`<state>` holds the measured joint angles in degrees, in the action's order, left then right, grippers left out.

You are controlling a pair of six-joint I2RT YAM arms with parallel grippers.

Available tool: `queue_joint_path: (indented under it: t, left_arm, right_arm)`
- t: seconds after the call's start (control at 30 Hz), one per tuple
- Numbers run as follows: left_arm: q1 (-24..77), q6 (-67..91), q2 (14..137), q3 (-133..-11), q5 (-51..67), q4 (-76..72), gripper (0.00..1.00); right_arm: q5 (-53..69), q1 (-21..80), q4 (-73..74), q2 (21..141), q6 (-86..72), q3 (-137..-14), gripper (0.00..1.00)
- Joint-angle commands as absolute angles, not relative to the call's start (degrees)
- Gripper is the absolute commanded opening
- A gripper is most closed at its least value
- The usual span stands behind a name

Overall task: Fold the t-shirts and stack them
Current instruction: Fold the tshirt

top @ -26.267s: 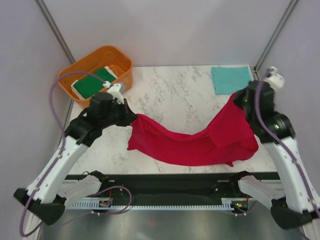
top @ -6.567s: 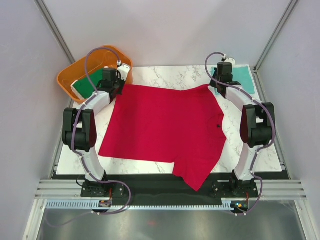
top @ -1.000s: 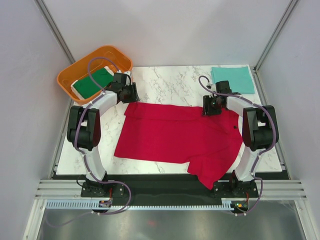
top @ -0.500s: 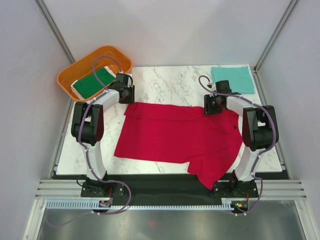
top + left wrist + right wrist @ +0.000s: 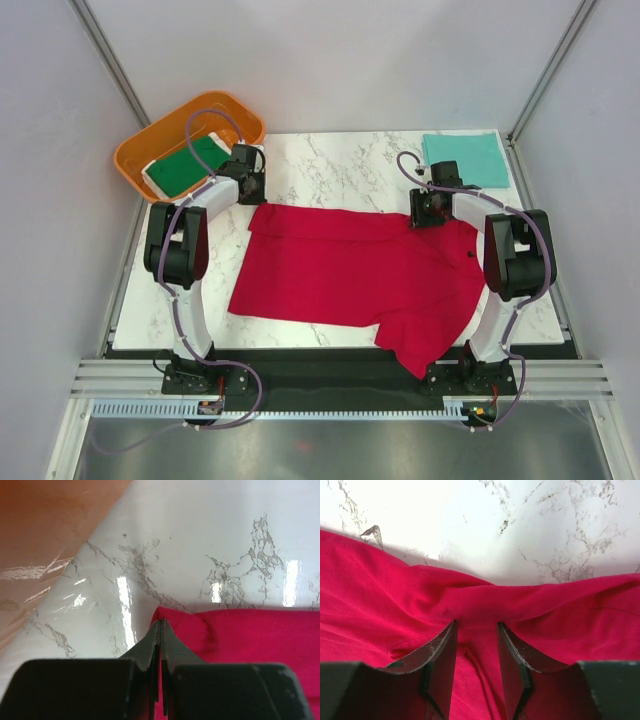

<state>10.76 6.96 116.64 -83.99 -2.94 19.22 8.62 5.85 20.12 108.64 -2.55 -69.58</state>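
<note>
Red cloth is spread over the middle of the marble table (image 5: pixel 340 165): the red shirt (image 5: pixel 350 270) is laid flat, its far edge folded over and one sleeve hung off the near edge. The left gripper (image 5: pixel 254 189) is set down at the shirt's far left corner, and in the left wrist view (image 5: pixel 160 626) its fingers are seen pressed tightly together on that corner, with a sliver of red caught between them. The right gripper (image 5: pixel 424 213) is placed at the far right edge of the shirt; in the right wrist view (image 5: pixel 476 630) its fingers are held apart, and a raised fold of the cloth is straddled between them. An orange tub (image 5: pixel 132 152) is found just beside the left arm at the table's far left corner, overhanging the edge, and a green shirt (image 5: pixel 185 165) with a white edge is kept folded inside it. A teal shirt (image 5: pixel 465 158) is laid folded at the far right corner, close behind the right gripper but apart from it. Bare marble is left between the two far corners.
</note>
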Motion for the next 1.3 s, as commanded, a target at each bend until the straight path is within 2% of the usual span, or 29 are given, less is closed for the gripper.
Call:
queue_joint_path:
  t: [0.0,0.33,0.53,0.9,1.27]
  left_arm:
    - [9.76,8.52,118.12,-86.22,-4.22,19.42,0.02]
    - [9.4,9.05,118.65,-86.83,-5.89,19.95,0.02]
    - [9.4,8.88,119.0,-87.19,-5.71,20.13,0.02]
    - [9.4,8.7,119.44,-87.71,-5.8,20.3,0.02]
    - [9.4,8.88,119.62,-88.07,-6.77,20.65,0.02]
  right_arm:
    - [6.68,5.8,18.81,109.16,-1.58,-69.61,0.45]
    - [0.36,5.01,18.9,105.04,-8.15,-70.31,0.43]
    - [-5.54,-2.52,21.53,100.64,-15.64,-69.09,0.44]
    - [-1.32,-8.17,21.01,103.18,-12.75,-68.99,0.47]
    - [4.91,-8.52,18.9,106.87,-10.02,-69.7,0.45]
